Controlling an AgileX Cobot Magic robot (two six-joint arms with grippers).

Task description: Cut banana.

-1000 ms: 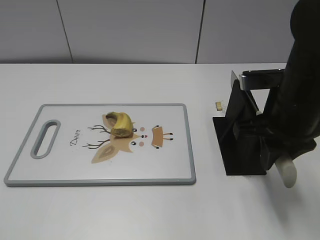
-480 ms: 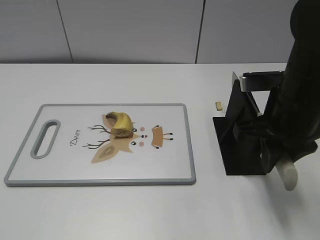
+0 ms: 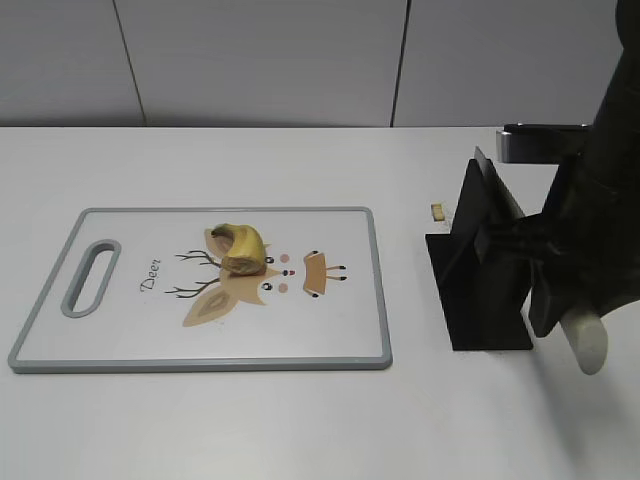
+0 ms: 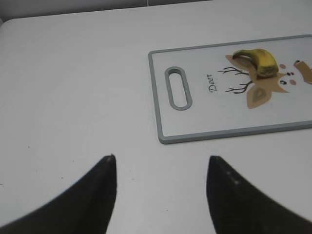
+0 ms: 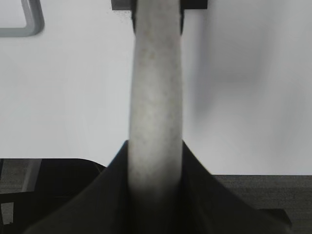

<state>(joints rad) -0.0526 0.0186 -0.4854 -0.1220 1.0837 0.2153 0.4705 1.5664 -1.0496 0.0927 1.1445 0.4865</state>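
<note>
A short curved banana piece lies on the white deer-print cutting board; both also show in the left wrist view, the banana at the board's far end. My right gripper is shut on the knife's pale grey handle beside the black knife stand. In the right wrist view the handle runs between the fingers of the right gripper up to the stand. The blade is partly hidden. My left gripper is open and empty over bare table, short of the board's handle hole.
A small tan crumb lies on the white table between the board and the stand. A grey panelled wall runs along the back. A corner of the board shows at the top left of the right wrist view.
My right arm has shifted to the right with the knife handle in its grip, drawing away from the stand. The banana, the board and the stand have not moved.
</note>
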